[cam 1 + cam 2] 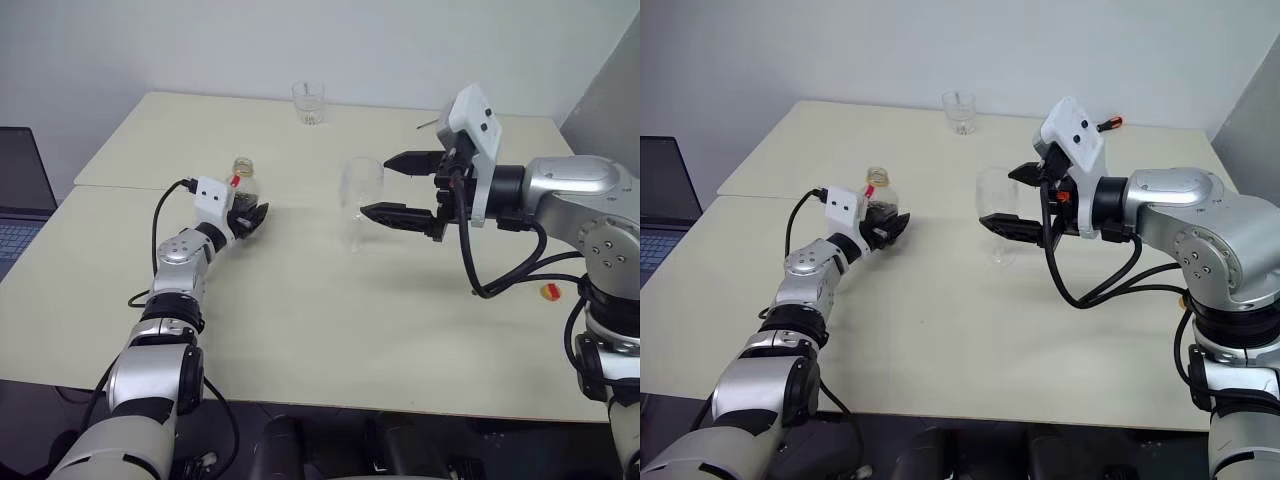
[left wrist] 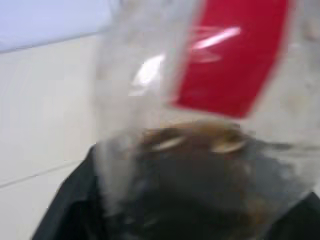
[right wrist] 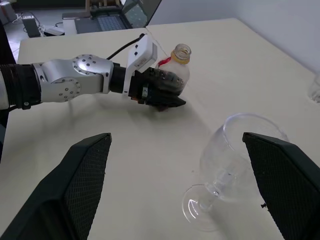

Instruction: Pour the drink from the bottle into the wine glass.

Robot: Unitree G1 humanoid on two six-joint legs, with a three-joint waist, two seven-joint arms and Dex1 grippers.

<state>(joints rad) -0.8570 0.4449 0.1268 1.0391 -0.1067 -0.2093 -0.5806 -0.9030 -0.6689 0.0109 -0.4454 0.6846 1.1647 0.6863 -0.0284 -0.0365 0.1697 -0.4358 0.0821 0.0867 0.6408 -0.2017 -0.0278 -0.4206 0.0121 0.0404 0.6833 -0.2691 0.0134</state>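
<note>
Step in hand looks like the pickup: left end effector (image 1: 248,217) sits at the bottle (image 3: 177,67), left of centre in the head views, black fingers (image 3: 165,92) wrapped round the lower body. In the right wrist view the fingers hug both sides of the bottle and seem to touch it, but whether the grip is fully clamped I can't tell; bottle is upright on the surface (image 1: 300,320), not lifted. Its mouth looks uncapped, w/ a red bit at the neck. Left wrist view is pressed close to the bottle: red label up top, the drink (image 2: 200,170) a dark brown pool low in the body, so not much liquid in there. Right end effector (image 1: 398,187) is centre-right in the head views, jaws wide apart and holding nothing, one finger above and one below, just beside the wine glass (image 1: 361,200). Glass stands upright at mid frame, bowl empty, foot flat on the surface, well apart from the bottle. A short tumbler (image 1: 308,102) sits at the far edge, top centre, and isn't part of this. Nothing poured yet. Next move, as I judge it: firm up the grip, lift the bottle straight up, carry it rightward to above the bowl, then tilt slowly, mouth over the rim. Right side probably needs to close on the glass to steady it, since a tall thin stem tips easily.
</note>
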